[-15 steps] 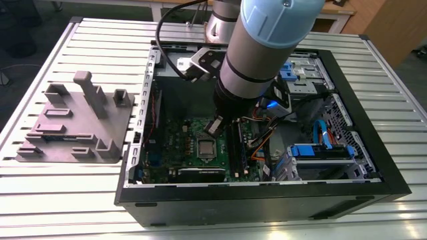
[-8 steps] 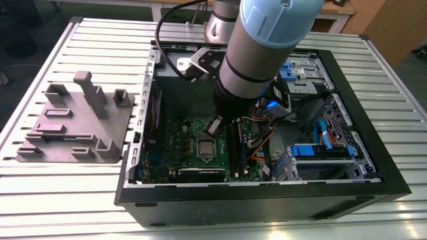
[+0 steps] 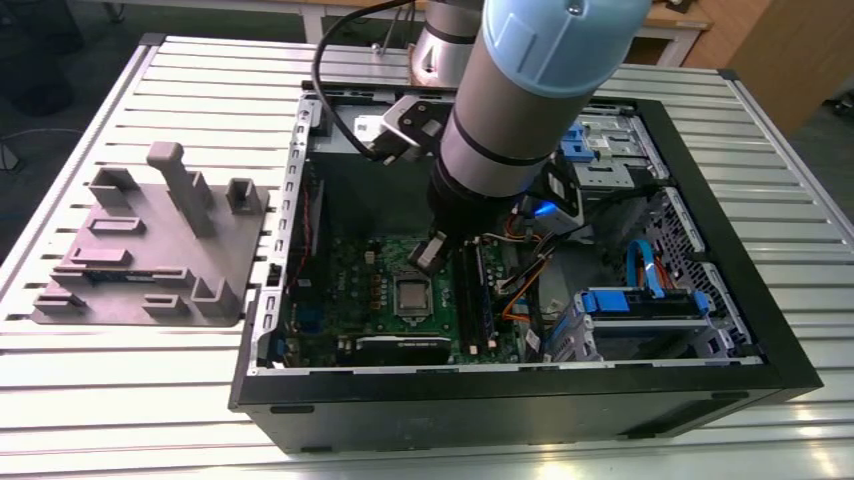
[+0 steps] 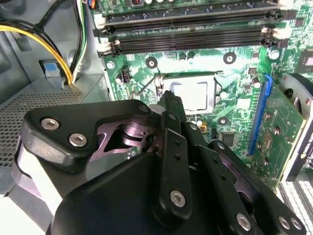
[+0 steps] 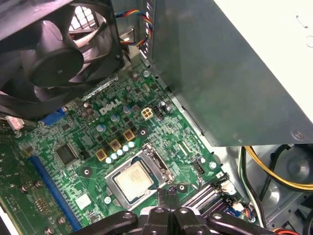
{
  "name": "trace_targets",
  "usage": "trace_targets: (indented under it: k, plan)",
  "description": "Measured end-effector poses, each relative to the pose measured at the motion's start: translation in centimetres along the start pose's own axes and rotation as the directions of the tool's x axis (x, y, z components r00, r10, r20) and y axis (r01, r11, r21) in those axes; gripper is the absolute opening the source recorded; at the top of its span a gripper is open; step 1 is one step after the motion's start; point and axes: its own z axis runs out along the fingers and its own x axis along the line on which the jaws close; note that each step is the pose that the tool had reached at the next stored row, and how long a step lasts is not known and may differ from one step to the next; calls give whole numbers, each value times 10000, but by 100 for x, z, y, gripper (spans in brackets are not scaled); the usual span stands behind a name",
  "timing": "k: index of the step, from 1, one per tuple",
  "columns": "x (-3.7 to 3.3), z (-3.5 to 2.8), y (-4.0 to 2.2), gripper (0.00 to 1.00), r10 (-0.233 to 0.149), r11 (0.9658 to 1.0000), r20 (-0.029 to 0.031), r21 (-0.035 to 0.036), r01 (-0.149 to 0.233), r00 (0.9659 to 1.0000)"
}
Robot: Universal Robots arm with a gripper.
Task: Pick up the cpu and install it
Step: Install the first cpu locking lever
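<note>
One cpu (image 5: 135,181) seated in mobo socket, tool (image 5: 167,195) fingers together just above, fan (image 5: 55,58) nearby.

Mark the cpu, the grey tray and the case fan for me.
cpu (image 5: 133,181): first wrist view, middle of its silver top, seated in the socket.
grey tray (image 3: 100,262): exterior view, flat base among the blocks.
case fan (image 5: 51,61): first wrist view, on its hub.

Exterior view: high, looking down on the open computer case (image 3: 534,250) from afar.
Wrist views: close above the motherboard (image 4: 234,63).
Shared: the cpu socket (image 5: 134,180).
</note>
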Motion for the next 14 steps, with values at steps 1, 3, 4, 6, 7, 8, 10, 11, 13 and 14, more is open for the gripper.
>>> trace_targets:
  k: [1, 3, 4, 6, 7, 8, 10, 11, 13, 14]
  plan:
    - [-16, -2, -21, 10, 0, 10000, 7, -24, 0, 10000]
    - [-52, -8, -62, 10, -1, 10000, 16, -35, 1, 10000]
    - [-65, -9, -74, 10, -2, 10000, 21, -38, 2, 10000]
    - [-92, -11, -99, 10, -3, 10000, 25, -41, 3, 10000]
    - [-93, -11, -99, 10, -3, 10000, 28, -43, 3, 10000]
    - [-93, -14, -99, 10, -2, 10000, 29, -43, 2, 10000]
    - [-98, -31, -96, 10, -4, 10000, 33, -34, 4, 10000]
    - [-100, -42, -93, 10, -7, 10000, 43, -24, 7, 10000]
    - [-101, -61, -89, 10, -14, 10000, 70, 4, 14, 10000]
    - [-102, -67, -88, 10, -16, 10000, 84, 19, 16, 10000]
